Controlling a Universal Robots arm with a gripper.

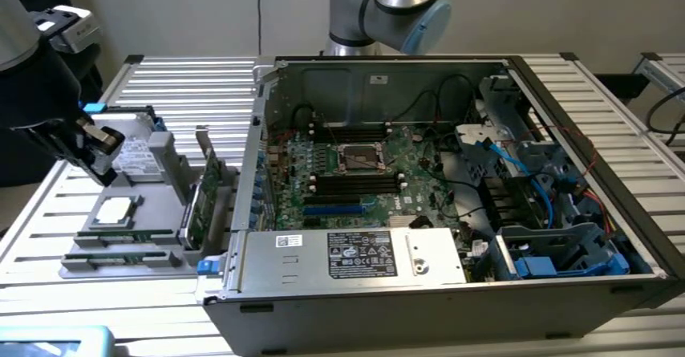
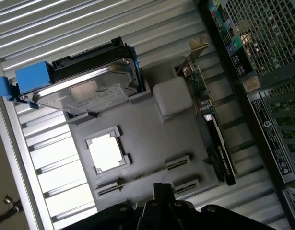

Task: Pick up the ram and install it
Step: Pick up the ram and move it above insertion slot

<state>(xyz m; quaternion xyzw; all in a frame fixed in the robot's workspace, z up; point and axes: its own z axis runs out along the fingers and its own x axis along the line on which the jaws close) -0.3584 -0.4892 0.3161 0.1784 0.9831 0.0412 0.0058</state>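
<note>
hand: The hand (image 2: 160,194) hangs above the grey tray (image 2: 147,143), at the exterior view's left. Its two fingers are pressed together, and I see nothing held between them.
ram: The ram (image 1: 123,235) sits in the tray, at the end nearest the hand. It is a long, thin green stick. Another stick just like it lies right beside it. Neither has been picked up yet.
why it sits there: I think the little grey holders keep each stick standing on its edge, so fingers can pinch it from above.
tray: It looks like smooth grey plastic, with a shaped spot for each part so nothing slides.
hard drive (image 2: 85,86): A shiny metal box with a blue clip, standing in its own spot.
chip (image 2: 105,152): A flat, bright square in a square frame.
card (image 2: 209,124): A tall green board, standing on its edge.
computer box (image 1: 428,317): It lies on its side with the lid off, so the long black slots (image 1: 354,182) face up.
desk (image 1: 182,76): Silver metal, with ridges all over.
</note>
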